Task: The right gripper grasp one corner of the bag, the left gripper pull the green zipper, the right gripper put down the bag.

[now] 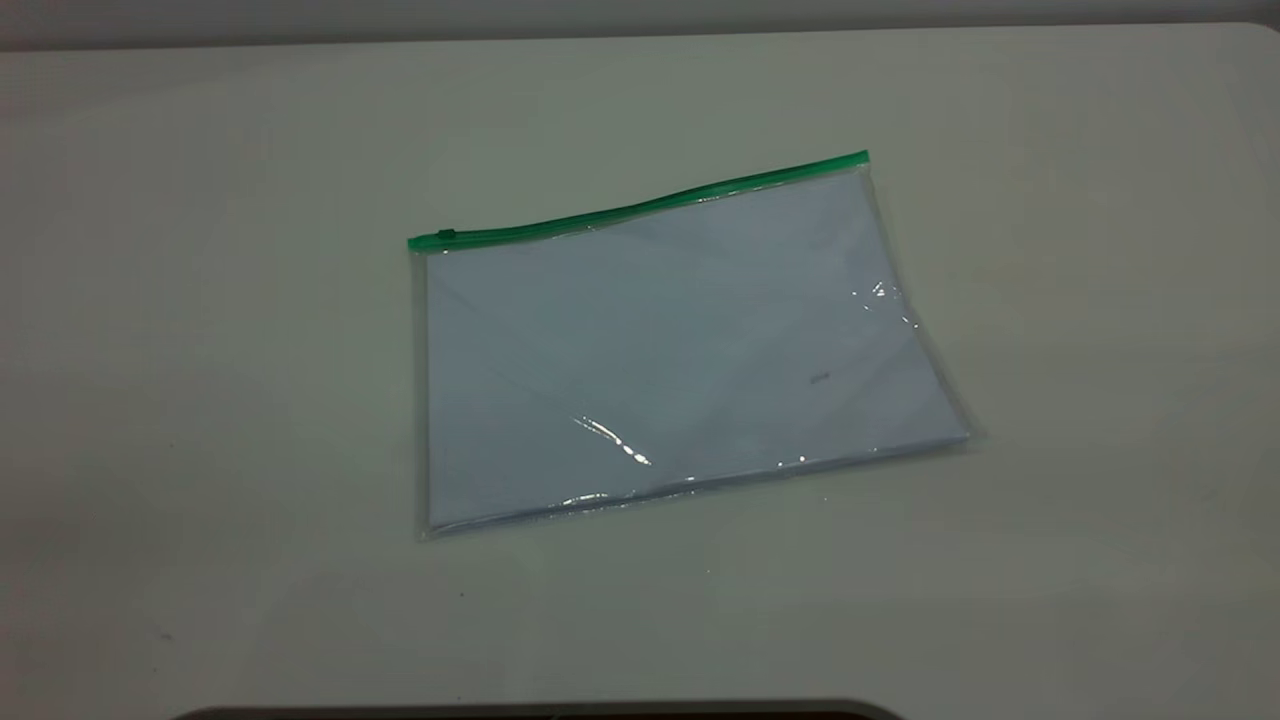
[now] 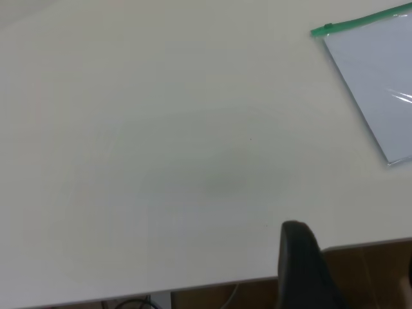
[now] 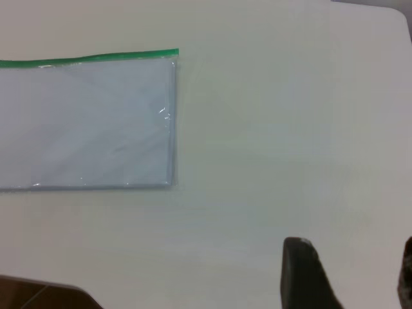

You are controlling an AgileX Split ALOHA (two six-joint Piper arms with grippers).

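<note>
Two open: left end effector point(image 2: 353, 243), right end effector point(image 3: 353, 242); bag point(image 1: 660, 350) (zipper point(image 1: 640, 207) far) lies crosswise.

Flat clear plastic pouch point(image 3: 87, 122), white sheets inside, green zipper strip point(image 3: 90, 58), on pale worktop point(image 3: 277, 129); black right gripper point(image 3: 351, 277) apart, jaws spread.

Exterior looks steeply down; all views share the bag point(image 1: 660, 350).
</note>
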